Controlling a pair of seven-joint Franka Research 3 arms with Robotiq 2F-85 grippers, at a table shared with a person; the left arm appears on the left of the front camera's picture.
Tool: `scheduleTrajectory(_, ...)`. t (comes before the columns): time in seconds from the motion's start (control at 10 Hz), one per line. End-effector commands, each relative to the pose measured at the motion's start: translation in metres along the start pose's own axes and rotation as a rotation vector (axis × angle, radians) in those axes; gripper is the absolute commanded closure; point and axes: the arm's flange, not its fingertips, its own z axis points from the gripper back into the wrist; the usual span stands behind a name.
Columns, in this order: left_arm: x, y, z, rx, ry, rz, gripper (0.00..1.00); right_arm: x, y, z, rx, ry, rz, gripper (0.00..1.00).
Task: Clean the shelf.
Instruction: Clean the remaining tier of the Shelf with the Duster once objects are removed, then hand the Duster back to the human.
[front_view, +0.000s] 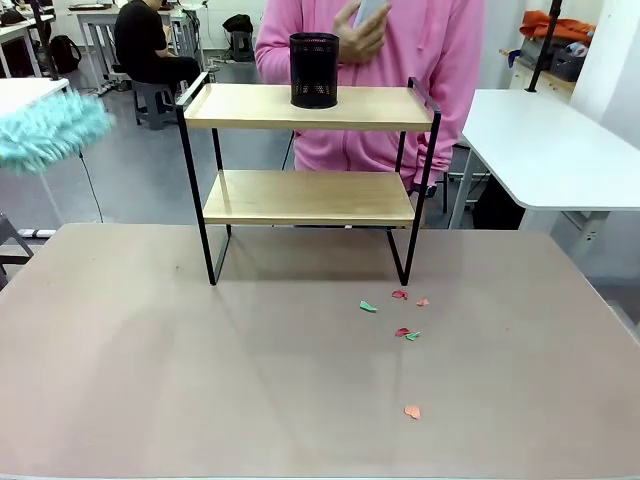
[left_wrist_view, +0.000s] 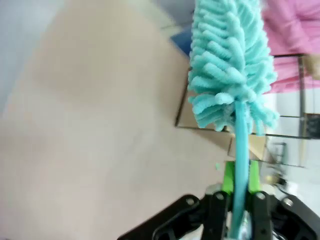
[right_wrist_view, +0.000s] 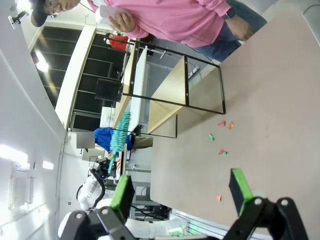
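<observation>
The shelf (front_view: 305, 197) stands on the far half of the brown table (front_view: 200, 380), about in the middle; its black legs rest on the tabletop and its two wooden boards lie one above the other. On the upper board, near the middle, a black mesh cup (front_view: 314, 70) stands upright (what is inside it I cannot tell). Just behind the shelf stands a person (front_view: 430, 60) in a pink top; one hand (front_view: 362, 35) is raised at the chest and holds something pale. In front of the shelf's right leg lie small paper scraps (front_view: 368, 306), green, red and orange, a little apart from each other; one orange piece (front_view: 412, 411) lies alone, nearer to the robot.

The left gripper (left_wrist_view: 241, 177) is pressed together on the thin turquoise handle (left_wrist_view: 241, 135) of a duster (left_wrist_view: 230, 55); the green pads pinch the handle from both sides, and the fluffy head points away from the wrist. In the front view this head hangs in the air at the left edge, about as high as the upper board and well apart from the shelf. The right gripper (right_wrist_view: 181, 192) is spread wide, with nothing between its fingers; beyond it lie the table, the scraps and the shelf.
</observation>
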Motion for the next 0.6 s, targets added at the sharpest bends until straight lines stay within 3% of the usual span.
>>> scheduleTrajectory(0.0, 0.0006, -0.0091, 0.0183, -0.111, -0.030, -0.070, 0.88, 0.0019, 0.0006, -0.0007, 0.025, -0.010, 0.024, 0.00)
scheduleTrajectory(0.5, 0.0006, -0.0091, 0.0183, -0.111, -0.030, -0.070, 0.88, 0.0019, 0.0006, -0.0007, 0.025, -0.010, 0.024, 0.00)
